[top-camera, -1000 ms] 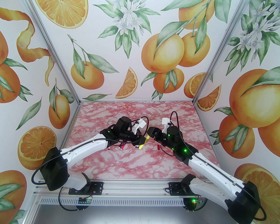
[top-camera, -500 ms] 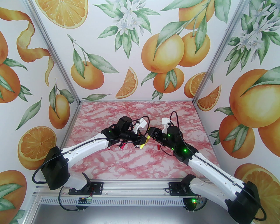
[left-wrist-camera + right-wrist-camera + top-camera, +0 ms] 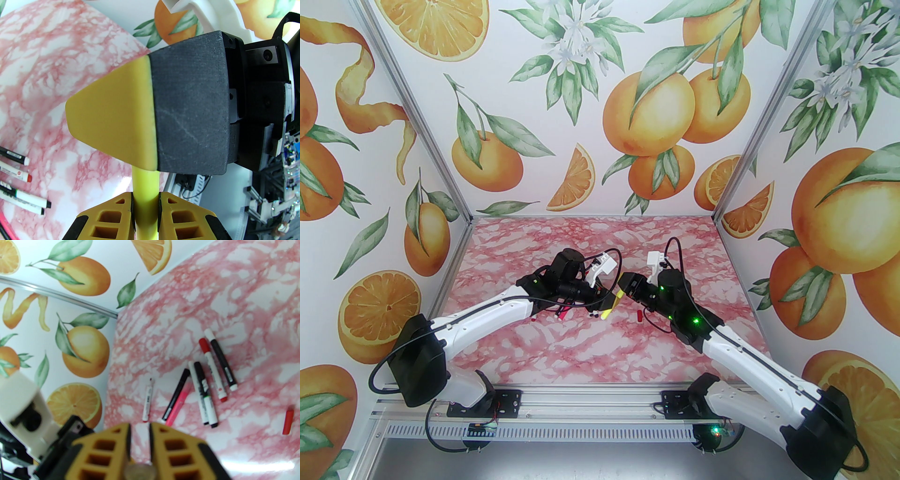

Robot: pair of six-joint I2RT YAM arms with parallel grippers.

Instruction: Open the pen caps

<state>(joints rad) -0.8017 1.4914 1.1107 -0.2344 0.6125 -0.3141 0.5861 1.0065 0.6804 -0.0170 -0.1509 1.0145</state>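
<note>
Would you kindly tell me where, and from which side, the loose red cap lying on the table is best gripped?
Grip the red cap across its middle, coming straight down from above, I'd suggest. It is a short cylinder lying flat on the table, well apart from the markers, so both long sides are free for the fingers, while its ends look too small to pinch.

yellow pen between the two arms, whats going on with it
The left gripper clamps the yellow pen by its barrel. The right gripper is shut on the pen's other end, seemingly to pull off its cap, which is hidden. On the table lie other pens, and a loose red cap lies apart from them.
</note>
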